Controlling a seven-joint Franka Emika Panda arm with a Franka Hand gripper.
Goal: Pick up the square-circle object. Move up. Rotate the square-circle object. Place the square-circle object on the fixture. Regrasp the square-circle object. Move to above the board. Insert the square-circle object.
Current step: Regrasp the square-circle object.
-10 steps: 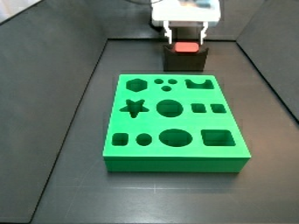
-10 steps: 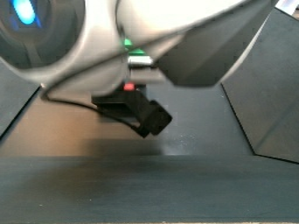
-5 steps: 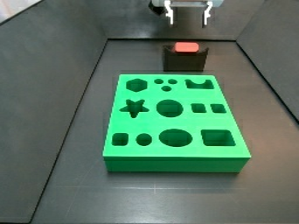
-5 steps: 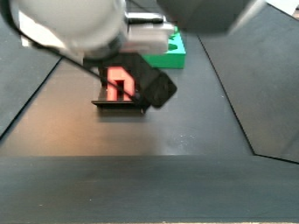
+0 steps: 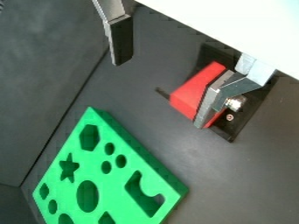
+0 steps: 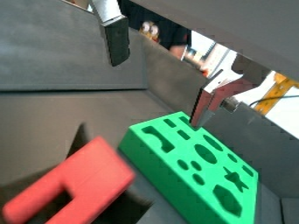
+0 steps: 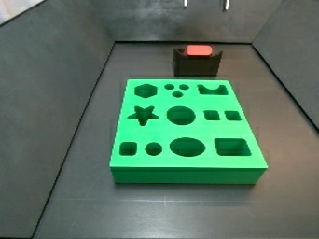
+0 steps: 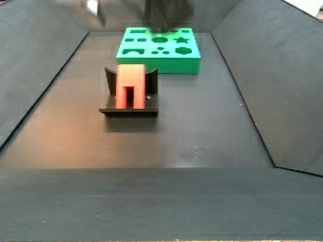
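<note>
Risen clear, gripper point(image 5: 170, 74) fingers point(image 5: 117, 39) gape above square-circle object point(image 5: 197, 90).

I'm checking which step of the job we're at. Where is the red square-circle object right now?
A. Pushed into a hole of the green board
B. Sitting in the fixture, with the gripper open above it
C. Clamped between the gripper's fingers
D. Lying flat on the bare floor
B: the square-circle object rests in the fixture, apart from the board, while the gripper hangs open above, holding nothing.
</note>
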